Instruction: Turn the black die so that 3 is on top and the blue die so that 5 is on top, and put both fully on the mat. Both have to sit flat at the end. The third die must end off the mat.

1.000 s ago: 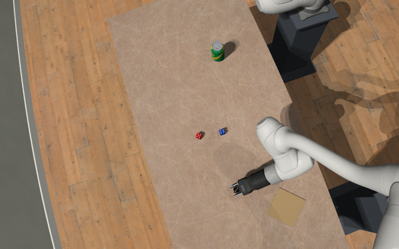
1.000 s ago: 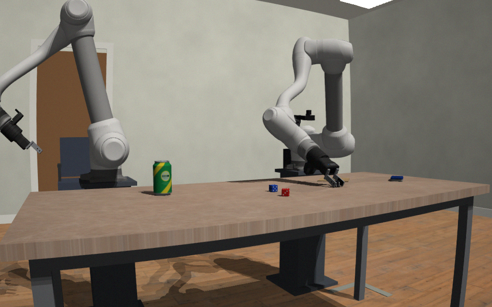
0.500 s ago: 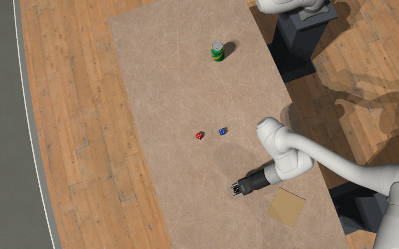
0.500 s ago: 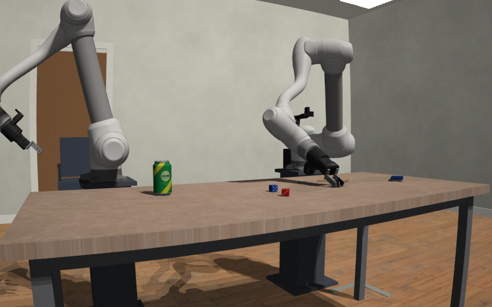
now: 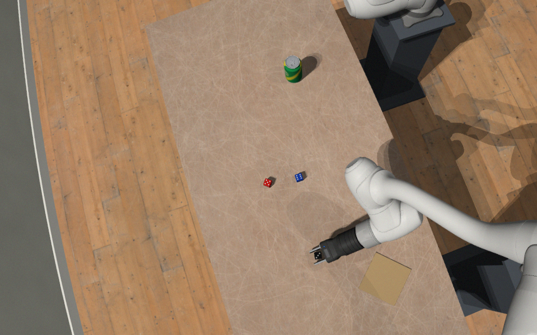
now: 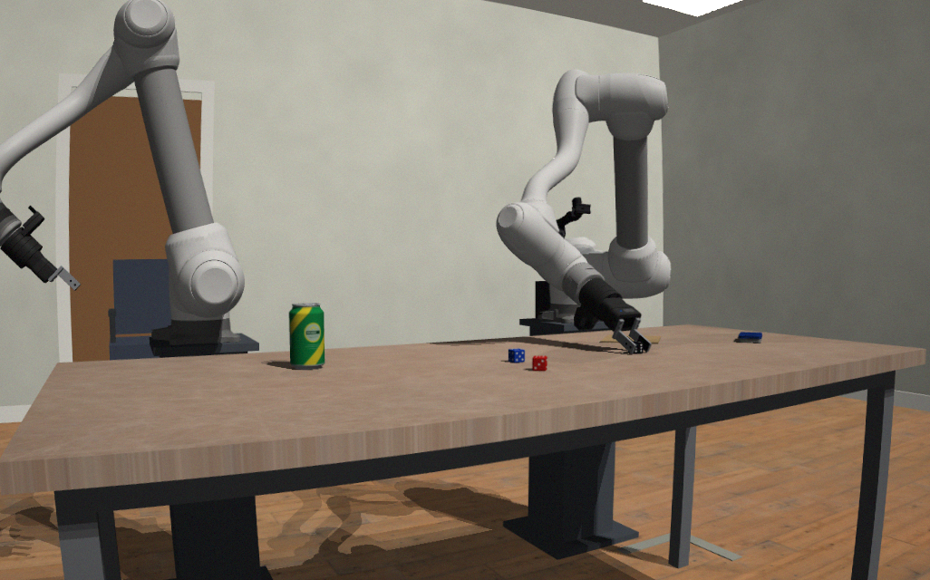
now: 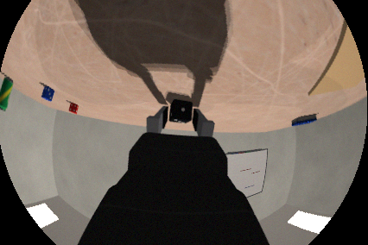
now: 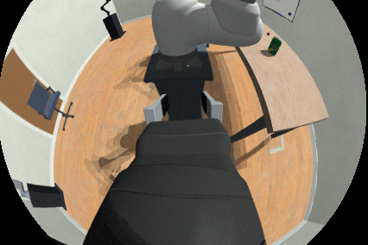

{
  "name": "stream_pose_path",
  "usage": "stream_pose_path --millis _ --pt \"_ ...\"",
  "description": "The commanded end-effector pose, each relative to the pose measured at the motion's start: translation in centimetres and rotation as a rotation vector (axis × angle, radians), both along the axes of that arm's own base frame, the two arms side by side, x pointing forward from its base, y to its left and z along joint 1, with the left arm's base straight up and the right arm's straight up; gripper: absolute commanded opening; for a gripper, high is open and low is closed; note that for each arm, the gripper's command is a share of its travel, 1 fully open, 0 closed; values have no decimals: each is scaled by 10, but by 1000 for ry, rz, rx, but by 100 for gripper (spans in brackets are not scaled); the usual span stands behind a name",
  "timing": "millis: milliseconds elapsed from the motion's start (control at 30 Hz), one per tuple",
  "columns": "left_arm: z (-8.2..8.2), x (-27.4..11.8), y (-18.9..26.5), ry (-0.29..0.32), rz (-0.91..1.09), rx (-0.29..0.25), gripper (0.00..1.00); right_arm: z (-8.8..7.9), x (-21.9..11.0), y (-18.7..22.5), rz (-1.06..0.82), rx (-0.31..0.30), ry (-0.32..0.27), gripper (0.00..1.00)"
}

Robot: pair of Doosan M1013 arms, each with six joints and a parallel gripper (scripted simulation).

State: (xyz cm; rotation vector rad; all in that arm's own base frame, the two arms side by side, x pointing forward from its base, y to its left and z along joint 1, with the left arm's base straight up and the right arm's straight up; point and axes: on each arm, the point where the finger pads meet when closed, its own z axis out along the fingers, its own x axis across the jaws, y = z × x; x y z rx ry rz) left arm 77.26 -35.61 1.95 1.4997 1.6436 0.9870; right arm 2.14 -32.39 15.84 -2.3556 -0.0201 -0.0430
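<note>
black and hard-looking, the black die (image 5: pixel 317 255) (image 6: pixel 640 347) (image 7: pixel 180 111) sits between the fingers of our left gripper (image 5: pixel 312 257) (image 6: pixel 639 347) (image 7: pixel 180 114), low over the table (image 5: pixel 237 116) (image 6: pixel 382 396) (image 7: pixel 259 34) (image 8: pixel 294 90). we have those fingers parted, with a gap showing on both sides of the cube in the left wrist view, so we aren't gripping it. its upper pips look like a three from above, but they're small and we'd want a surer look. it lies off the tan mat (image 5: pixel 384 278) (image 6: pixel 653 340) (image 7: pixel 350 64), and we can't tell if it's dead flat.

we judge it light and stiff, nothing to crush, though smooth faces could slip or twist if we pinch near an edge. our best hold is square across two opposite side faces, pads centred, with a modest squeeze; a skewed grip might tip it off its number.

the blue die (image 5: pixel 299 177) (image 6: pixel 516 354) (image 7: pixel 47 93) shows six on top, so it needs a quarter turn to bring up five, taken by its sides too. the red die (image 5: pixel 267 182) (image 6: pixel 539 362) (image 7: pixel 73 107) (image 8: pixel 268 34) is off the mat and we can leave it. our right gripper (image 6: pixel 76 285) (image 8: pixel 184 99) hangs well apart, wide open and holding nothing.
</note>
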Motion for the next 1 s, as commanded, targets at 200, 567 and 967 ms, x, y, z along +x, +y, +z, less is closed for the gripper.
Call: stream_pose_path --millis 200,567,967 --pt "1 0 0 -1 0 -1 79 0 0 0 0 -1 0 100" --pt "5 -6 -1 -1 0 -1 79 0 0 0 0 -1 0 100" --pt "21 -37 -4 -1 0 -1 79 0 0 0 0 -1 0 100"
